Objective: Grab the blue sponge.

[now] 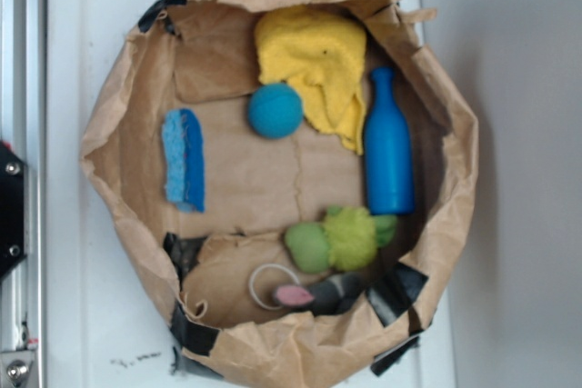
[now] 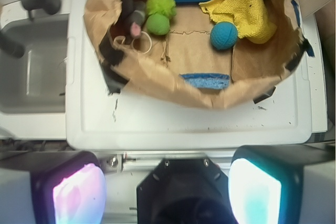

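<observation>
The blue sponge (image 1: 184, 159) lies flat on the left side of the brown paper bag's (image 1: 118, 188) floor, light blue half to the left, darker half to the right. In the wrist view the blue sponge (image 2: 206, 80) shows just behind the bag's near wall. My gripper (image 2: 167, 195) hangs outside the bag, well short of the sponge, over the white table's near edge. Its two pads stand wide apart with nothing between them. The gripper itself does not show in the exterior view.
Inside the bag also lie a teal ball (image 1: 275, 110), a yellow cloth (image 1: 314, 61), a tall blue bottle (image 1: 387, 147), a green plush toy (image 1: 336, 238) and a grey toy mouse (image 1: 323, 293). A grey sink (image 2: 31, 72) sits at the left.
</observation>
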